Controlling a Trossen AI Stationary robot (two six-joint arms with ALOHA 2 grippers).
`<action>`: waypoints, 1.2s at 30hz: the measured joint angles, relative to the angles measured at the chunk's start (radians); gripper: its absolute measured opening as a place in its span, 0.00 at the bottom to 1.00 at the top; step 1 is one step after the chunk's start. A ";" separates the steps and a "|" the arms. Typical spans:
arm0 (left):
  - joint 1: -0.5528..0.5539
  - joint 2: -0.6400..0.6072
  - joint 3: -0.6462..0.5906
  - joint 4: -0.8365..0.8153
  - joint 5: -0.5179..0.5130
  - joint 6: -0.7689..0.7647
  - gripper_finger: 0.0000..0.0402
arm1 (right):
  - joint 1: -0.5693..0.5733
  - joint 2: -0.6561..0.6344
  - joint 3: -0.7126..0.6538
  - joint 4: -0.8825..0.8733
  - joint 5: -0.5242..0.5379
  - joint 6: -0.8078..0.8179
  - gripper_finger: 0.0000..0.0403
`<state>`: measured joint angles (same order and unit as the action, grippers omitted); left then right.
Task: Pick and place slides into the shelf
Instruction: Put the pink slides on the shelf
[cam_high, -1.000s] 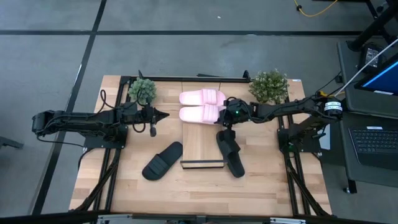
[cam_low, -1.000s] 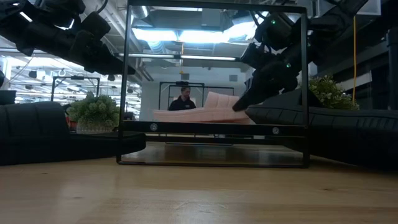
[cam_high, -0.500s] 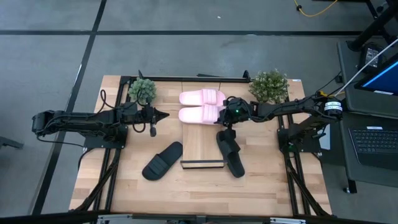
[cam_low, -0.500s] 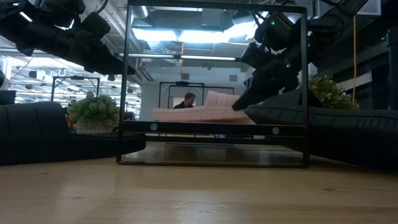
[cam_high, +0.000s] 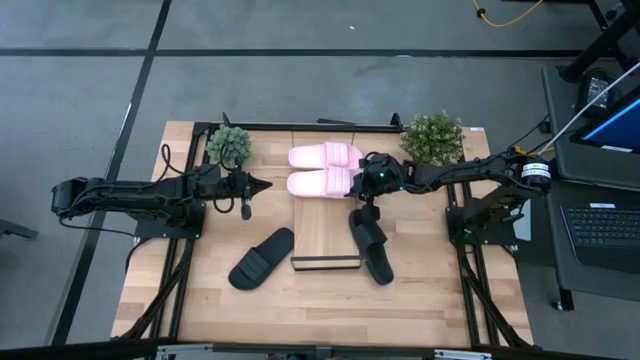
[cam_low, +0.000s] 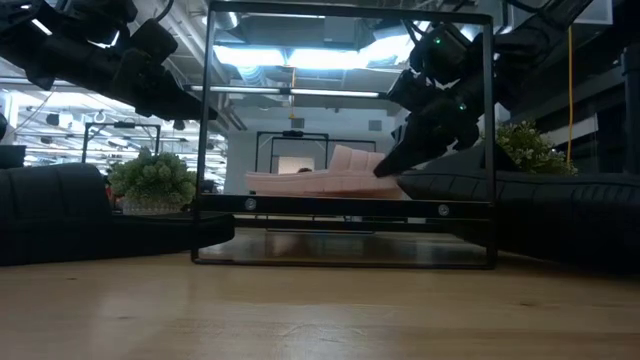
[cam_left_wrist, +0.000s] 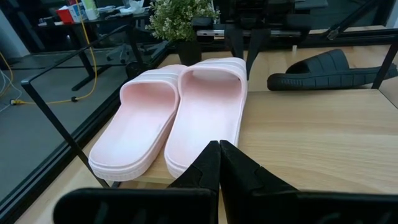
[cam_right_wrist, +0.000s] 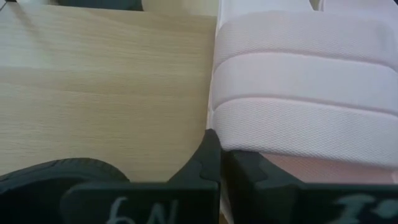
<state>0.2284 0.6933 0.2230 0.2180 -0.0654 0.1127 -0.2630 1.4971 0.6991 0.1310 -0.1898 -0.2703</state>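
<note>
Two pale pink slides (cam_high: 320, 157) (cam_high: 320, 182) lie side by side, soles down, on the far end of the light-wood shelf (cam_high: 325, 230), straps toward the table's right. One black slide (cam_high: 262, 258) lies on the table left of the shelf. The other black slide (cam_high: 372, 245) lies along its right side. My right gripper (cam_high: 361, 187) is shut at the strap end of the nearer pink slide (cam_right_wrist: 298, 118). My left gripper (cam_high: 266, 184) is shut and hovers left of the shelf, pointing at the pink heels (cam_left_wrist: 186, 168). My right gripper (cam_right_wrist: 213, 140) comes slanting down from the table's right. Its shut fingertips stand at the lower edge of the nearer pink slide's strap (cam_right_wrist: 219, 118), on the side toward the table's near edge. Whether they touch it, I cannot tell. The slide lies flat on the shelf.
Two small potted plants (cam_high: 230, 145) (cam_high: 432, 138) stand at the far corners. A black metal frame (cam_high: 350, 125) runs along the far edge. The shelf's dark front lip (cam_high: 325, 265) faces the near edge. Bare tabletop (cam_high: 320, 310) lies near the front.
Neither arm nor any slide has visibly moved. In the room beyond the table, a person has sunk down behind the pink slides in the low view.
</note>
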 joint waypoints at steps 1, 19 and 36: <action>0.000 0.000 0.000 0.000 0.000 0.000 0.00 | 0.000 0.000 0.000 0.000 0.000 0.000 0.02; 0.000 0.000 0.000 0.000 0.000 0.000 0.00 | -0.001 0.073 0.000 0.045 -0.023 0.030 0.02; 0.000 0.000 0.000 0.000 0.000 0.000 0.00 | -0.007 0.110 0.000 0.113 -0.024 0.028 0.02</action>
<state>0.2283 0.6937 0.2234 0.2176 -0.0654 0.1127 -0.2703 1.6073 0.6994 0.2436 -0.2137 -0.2419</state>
